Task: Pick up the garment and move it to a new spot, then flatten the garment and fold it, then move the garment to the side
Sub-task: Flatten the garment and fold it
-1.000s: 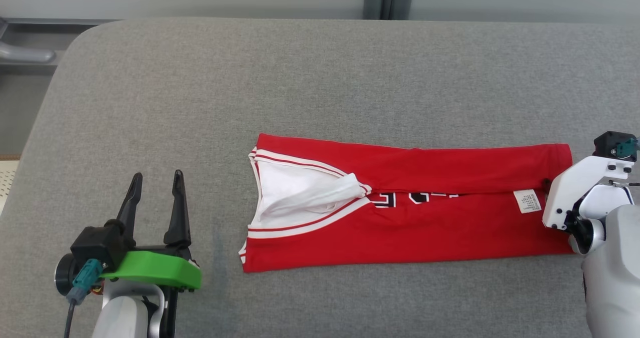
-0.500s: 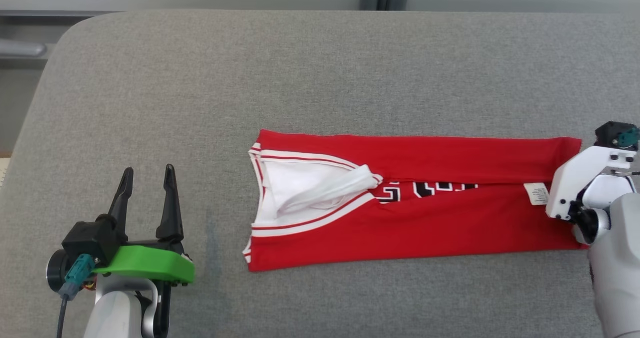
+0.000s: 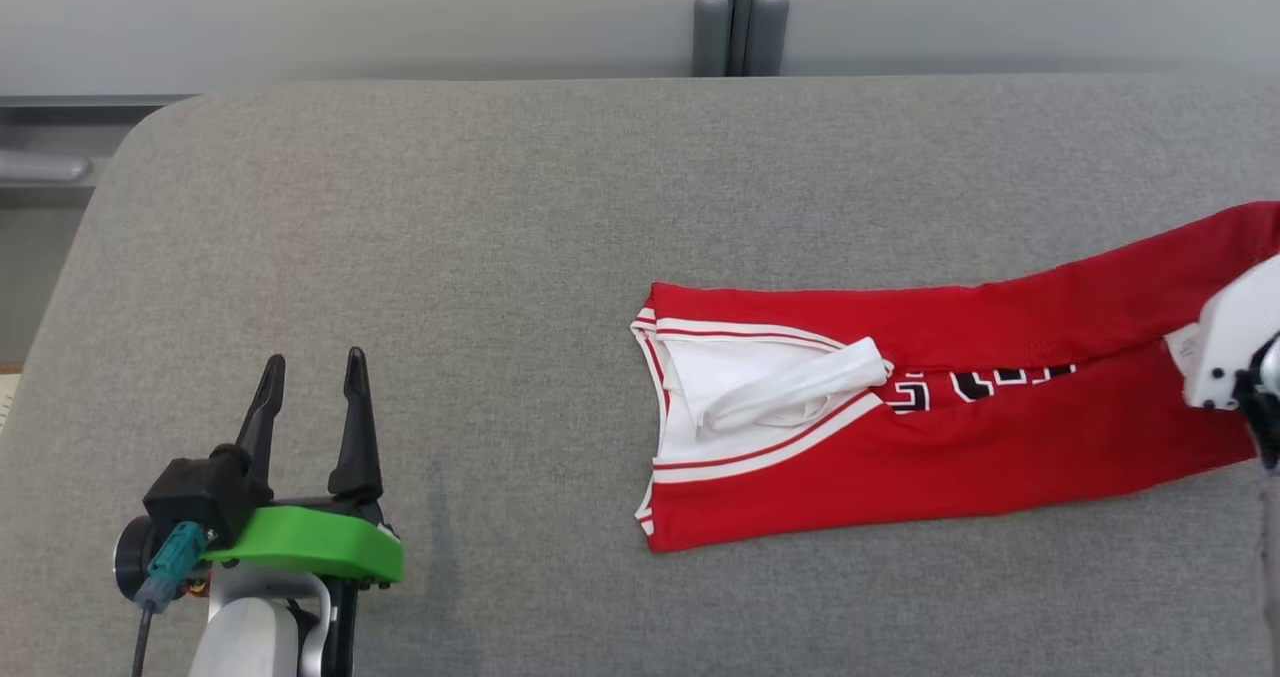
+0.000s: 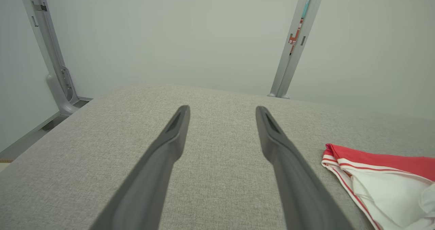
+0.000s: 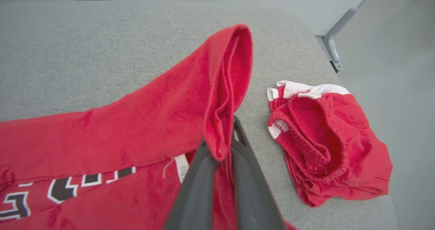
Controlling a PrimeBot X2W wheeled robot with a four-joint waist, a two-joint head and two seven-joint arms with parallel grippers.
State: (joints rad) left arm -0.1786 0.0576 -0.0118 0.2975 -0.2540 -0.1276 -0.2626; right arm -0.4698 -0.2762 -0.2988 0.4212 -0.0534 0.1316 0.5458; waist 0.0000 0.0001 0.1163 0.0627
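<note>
The garment [image 3: 950, 427], a red jersey folded into a long strip, lies across the grey table [image 3: 500, 207] with its white striped collar [image 3: 760, 387] on top at the left end. Its right end is raised off the table. My right gripper [image 5: 224, 145] is shut on that raised red edge [image 5: 224, 87], next to the small white tag [image 5: 181, 165]. In the head view its white wrist housing [image 3: 1235, 347] covers the fingers. My left gripper [image 3: 312, 367] stands open and holds nothing, low over the table well left of the garment. The garment's left end [image 4: 390, 160] shows beside that gripper [image 4: 222, 111].
A smaller bunched red-and-white cloth [image 5: 326, 141] lies near the table's right corner, close to my right gripper. Grey posts [image 3: 735, 27] and a pale wall stand behind the table's far edge. The table's rounded left corner [image 3: 140, 147] is near my left arm.
The right gripper has pulled the garment to the right across the table, and its right end now slants upward. The head camera has shifted a little. The left gripper stays open in place.
</note>
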